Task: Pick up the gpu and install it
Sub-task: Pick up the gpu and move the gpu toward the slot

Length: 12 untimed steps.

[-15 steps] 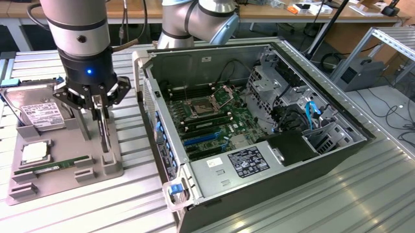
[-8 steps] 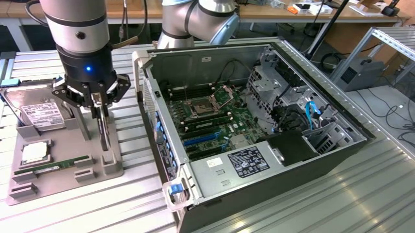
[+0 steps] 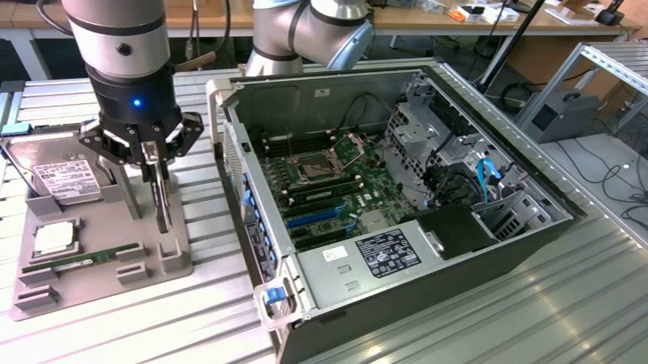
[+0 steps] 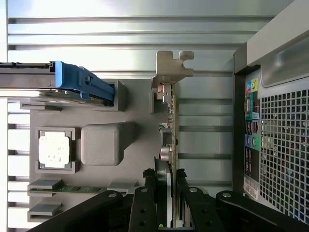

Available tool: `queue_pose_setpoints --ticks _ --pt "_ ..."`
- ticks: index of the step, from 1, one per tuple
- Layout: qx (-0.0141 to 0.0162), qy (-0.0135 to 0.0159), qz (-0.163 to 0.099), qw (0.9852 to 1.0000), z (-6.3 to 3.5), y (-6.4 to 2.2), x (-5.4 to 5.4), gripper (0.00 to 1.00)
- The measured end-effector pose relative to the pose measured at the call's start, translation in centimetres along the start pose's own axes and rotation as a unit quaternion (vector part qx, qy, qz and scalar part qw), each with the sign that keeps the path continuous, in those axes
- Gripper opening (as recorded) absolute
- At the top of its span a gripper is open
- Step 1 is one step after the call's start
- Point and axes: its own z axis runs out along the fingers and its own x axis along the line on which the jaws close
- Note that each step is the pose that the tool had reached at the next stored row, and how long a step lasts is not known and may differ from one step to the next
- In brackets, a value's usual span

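**Grey Fixture Stage: gpu Gripped, Install Not Yet Done**

Grey fixture (image 3: 102, 282) is sitting on the tabletop (image 3: 202, 326), to the exterior view's left of the open case (image 3: 506, 243). The gpu (image 3: 160, 199) is standing on edge at the side of the fixture nearest the case. Its lower edge is lying at or just above the fixture, and it cannot be told whether the card is clearing its holder. In the wrist view the card is showing edge-on, with its bracket (image 4: 171, 67) at the end away from the claw.

1. Claw state. The claw (image 3: 150, 155) is hanging straight down over the card. Its fingers (image 4: 145, 203) are bearing on both faces of the card, so the claw is judged to be clamping the gpu.

2. Other parts. A hard drive (image 3: 61, 182), a CPU (image 3: 56, 236) and a RAM stick (image 3: 81, 262) are resting in their own places on the fixture, apart from the claw.

3. Progress. The grasp is judged to be made. The card is standing well apart from the case, and the motherboard (image 3: 335, 182) inside is carrying no gpu. The install therefore is remaining undone, and the task is judged to be at an early stage.
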Motion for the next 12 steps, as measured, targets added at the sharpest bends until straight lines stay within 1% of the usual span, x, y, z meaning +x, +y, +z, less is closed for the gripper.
queue_pose_setpoints --ticks 12 --pt "-0.0031 0.0 0.0 1.0 -0.93 0.05 0.03 0.27"
